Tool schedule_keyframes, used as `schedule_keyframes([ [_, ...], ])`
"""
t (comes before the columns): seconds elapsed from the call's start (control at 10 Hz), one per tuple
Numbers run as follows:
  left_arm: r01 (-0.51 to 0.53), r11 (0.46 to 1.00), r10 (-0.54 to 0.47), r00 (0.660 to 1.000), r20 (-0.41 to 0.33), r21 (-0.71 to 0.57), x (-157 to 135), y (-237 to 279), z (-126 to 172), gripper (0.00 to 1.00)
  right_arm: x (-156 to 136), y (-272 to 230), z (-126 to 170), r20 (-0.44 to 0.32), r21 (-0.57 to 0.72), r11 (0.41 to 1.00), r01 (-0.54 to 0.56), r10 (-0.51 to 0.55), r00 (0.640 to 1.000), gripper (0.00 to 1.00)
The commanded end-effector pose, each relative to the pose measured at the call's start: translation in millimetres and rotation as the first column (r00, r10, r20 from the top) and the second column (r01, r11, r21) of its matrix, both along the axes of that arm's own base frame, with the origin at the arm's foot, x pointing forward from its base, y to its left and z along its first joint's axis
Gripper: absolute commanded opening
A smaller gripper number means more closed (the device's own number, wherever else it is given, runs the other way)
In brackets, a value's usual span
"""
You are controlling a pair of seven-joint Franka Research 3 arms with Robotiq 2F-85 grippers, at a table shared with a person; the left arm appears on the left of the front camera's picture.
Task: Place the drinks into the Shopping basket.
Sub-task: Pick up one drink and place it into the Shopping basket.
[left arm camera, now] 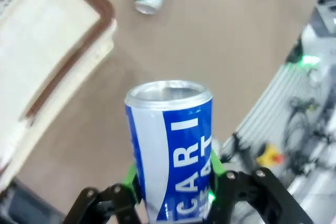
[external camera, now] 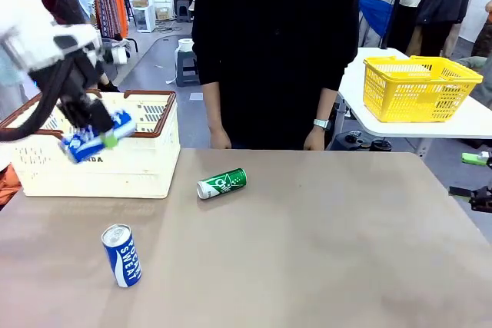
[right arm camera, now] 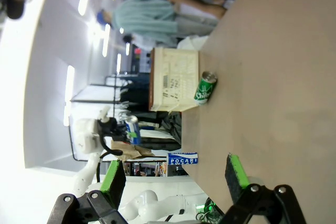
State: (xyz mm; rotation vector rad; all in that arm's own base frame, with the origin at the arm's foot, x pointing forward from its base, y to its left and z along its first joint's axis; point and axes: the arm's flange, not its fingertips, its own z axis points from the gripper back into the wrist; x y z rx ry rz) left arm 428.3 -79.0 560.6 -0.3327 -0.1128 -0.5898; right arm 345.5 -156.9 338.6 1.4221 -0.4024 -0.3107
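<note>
Nearby, an upright blue-and-white slim can point(external camera: 121, 256) stands on the tan table point(external camera: 323, 251). Farther in, a green slim can point(external camera: 221, 183) lies on its side and could roll if nudged. Beyond it, the left gripper point(external camera: 94, 130) is clenched on a second blue-and-white can point(external camera: 98, 138), held tilted right at the near brown rim of the cream slotted plastic basket point(external camera: 131, 167). I judge it could clip that rim or pivot in the grip: the left wrist view shows the green pads point(left arm camera: 132, 176) pinching it around its middle, with the basket corner off to one side. The right wrist view adds the right gripper point(right arm camera: 176, 170), jaws spread and empty above the table
</note>
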Motion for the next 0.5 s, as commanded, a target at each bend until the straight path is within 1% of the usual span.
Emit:
schedule_keyframes([
  [0.0,-0.288,0.955,0.293,0.952,-0.082,0.066,53,-19,50,0.00,0,-2,5,-0.019,0.000,1.000,-0.010,0.010,1.000,1.00],
  [0.1,-0.470,0.873,0.480,0.875,-0.067,0.129,95,-19,52,0.00,0,-2,5,-0.019,0.000,1.000,-0.010,0.010,1.000,1.00],
  [0.2,-0.581,0.793,0.598,0.800,-0.047,0.185,127,-19,41,0.00,0,-2,5,-0.019,0.000,1.000,-0.010,0.010,1.000,1.00],
  [0.3,-0.665,0.715,0.683,0.731,-0.010,0.214,145,-14,24,0.00,0,-2,5,-0.019,0.000,1.000,-0.010,0.010,1.000,1.00],
  [0.4,-0.736,0.645,0.744,0.666,0.049,0.204,153,-8,7,0.00,0,-2,5,-0.019,0.000,1.000,-0.010,0.010,1.000,1.00],
])
